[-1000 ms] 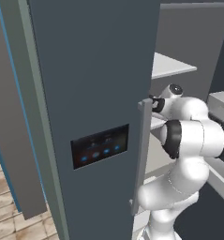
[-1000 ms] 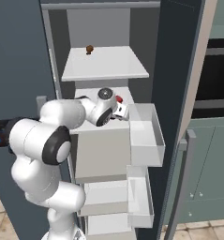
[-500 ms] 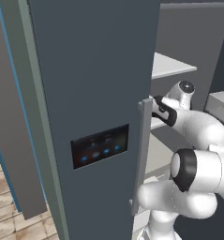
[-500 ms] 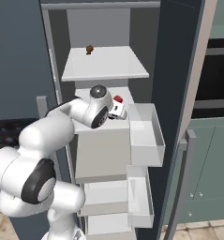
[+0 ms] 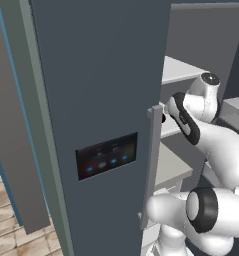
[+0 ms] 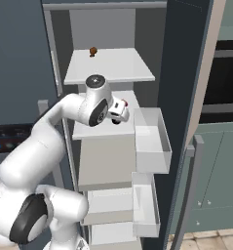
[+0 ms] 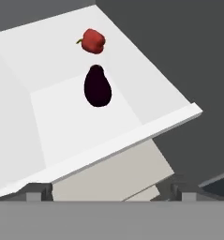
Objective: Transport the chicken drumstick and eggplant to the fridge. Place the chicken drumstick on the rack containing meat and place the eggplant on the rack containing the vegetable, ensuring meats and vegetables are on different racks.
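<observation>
- Two foods lie on the middle rack [image 7: 146,89] of the fridge [image 5: 101,100]: the eggplant [image 7: 97,86] and, just beyond it, a red pepper [image 7: 92,41], near each other but apart.
- The end effector [image 6: 119,111] hangs at that rack's front, jaws spread wide and empty, nothing between them.
- The eggplant looks placed, on the vegetable rack as asked; the step in hand is likely to clear out.
- To do it well: draw straight back along the rack, staying level, so the fingers miss the rack lip and the door bins [image 6: 152,141].
- A small brown lump [image 6: 93,51] sits on the top rack [image 6: 113,66]; too small to name surely.
</observation>
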